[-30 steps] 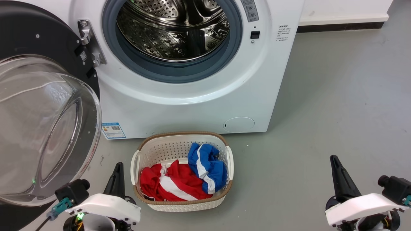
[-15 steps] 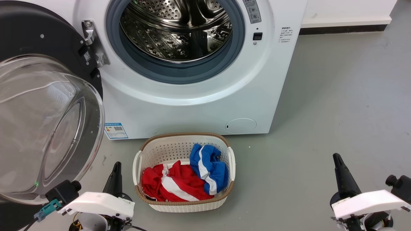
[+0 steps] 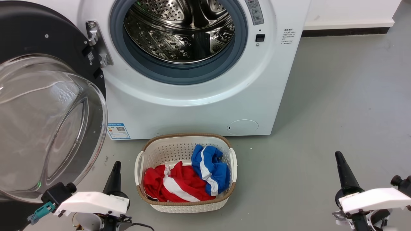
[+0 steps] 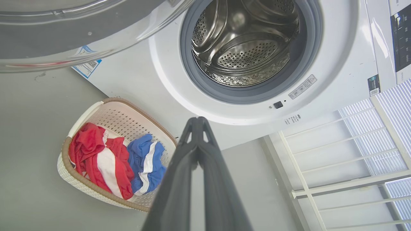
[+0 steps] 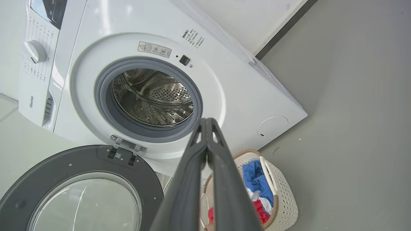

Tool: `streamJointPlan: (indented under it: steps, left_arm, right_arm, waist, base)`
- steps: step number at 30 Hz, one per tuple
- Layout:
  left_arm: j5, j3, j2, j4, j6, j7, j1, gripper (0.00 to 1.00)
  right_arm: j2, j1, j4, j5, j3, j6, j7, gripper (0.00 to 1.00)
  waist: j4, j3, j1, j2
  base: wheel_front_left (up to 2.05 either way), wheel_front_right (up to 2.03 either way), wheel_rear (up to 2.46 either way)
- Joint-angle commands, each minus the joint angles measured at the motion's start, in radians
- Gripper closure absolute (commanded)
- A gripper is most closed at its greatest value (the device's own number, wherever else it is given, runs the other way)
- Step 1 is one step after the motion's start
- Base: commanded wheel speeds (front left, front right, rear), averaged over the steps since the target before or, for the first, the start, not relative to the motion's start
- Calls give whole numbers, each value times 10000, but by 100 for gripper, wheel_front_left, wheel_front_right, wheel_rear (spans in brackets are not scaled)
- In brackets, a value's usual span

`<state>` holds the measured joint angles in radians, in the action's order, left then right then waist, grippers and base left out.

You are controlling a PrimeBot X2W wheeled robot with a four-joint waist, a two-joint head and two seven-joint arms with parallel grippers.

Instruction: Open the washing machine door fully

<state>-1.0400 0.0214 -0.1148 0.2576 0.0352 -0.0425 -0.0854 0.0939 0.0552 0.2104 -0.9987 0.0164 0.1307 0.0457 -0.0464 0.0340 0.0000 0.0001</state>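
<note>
head view | left hand [image 3: 116, 165] pressed together, holding nothing | right hand [image 3: 339, 157] pressed together, holding nothing | washing machine door [image 3: 41, 35] wide open on its hinge, just up-left of left hand, well apart from right hand | laundry basket [image 3: 186, 135] between both hands

Your left gripper [image 3: 116, 166], two long dark tapered fingers [image 3: 114, 183], glossy white left wrist shell [image 3: 93, 202], black camera barrel [image 3: 57, 193] with a teal connector [image 3: 40, 213], thin dark cable [image 3: 141, 226] beneath, your right gripper [image 3: 338, 157], the same dark fingers, white right wrist shell [image 3: 374, 196], black camera knob [image 3: 396, 180] beside it.
</note>
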Motion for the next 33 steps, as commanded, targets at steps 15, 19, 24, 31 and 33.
streamJointPlan:
  steps: [15,19,24,31,33]
  left_arm:
    - [-1566,-415,163,-128,283,422,-239,100]
    - [-1927,-505,206,-130,351,527,-249,100]
    - [-2358,-597,259,-133,423,652,-250,100]
    - [-2941,-745,336,-136,526,819,-262,100]
    - [-3102,-784,358,-135,559,860,-266,100]
  right_arm:
    - [-67,319,30,-1745,214,1,-382,100]
    - [-86,352,57,-2139,261,1,-475,100]
    - [-110,359,86,-2623,319,1,-585,100]
    - [-141,397,131,-3261,399,1,-735,100]
    - [-151,407,142,-3434,422,1,-778,100]
  waist:
    - [95,-63,0,-1]
    - [120,-80,0,-1]
    - [152,-101,0,-1]
    - [198,-132,0,-1]
    - [211,-140,0,-1]
  base:
    - [0,0,0]
    - [0,0,0]
    - [0,0,0]
    - [0,0,0]
    - [0,0,0]
